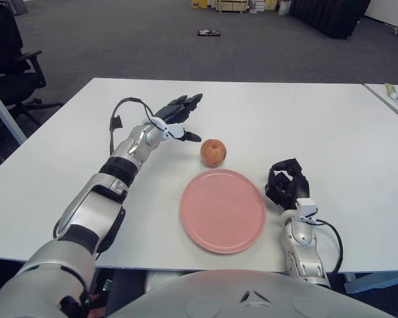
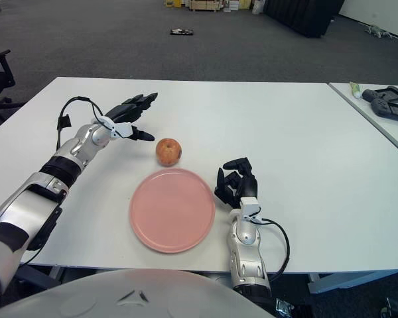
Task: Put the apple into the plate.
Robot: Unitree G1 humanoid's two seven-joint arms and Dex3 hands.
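the left arm is reaching forward and inward across the view, forearm angling up from the lower left, a black cable looping at the wrist. the left hand (image 1: 176, 118) is holding its fingers (image 1: 187, 103) spread and extended forward, thumb pointing toward the right, grasping nothing. the right arm is standing nearly upright at the lower right, a cable trailing from its wrist. the right hand (image 2: 235, 182) is keeping its fingers loosely curled and empty.

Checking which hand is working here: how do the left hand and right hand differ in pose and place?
The left hand is stretched out, fingers spread, just left of the apple; the right hand is drawn back, fingers curled, right of the pink plate. The left is nearer the apple. Both hold nothing.
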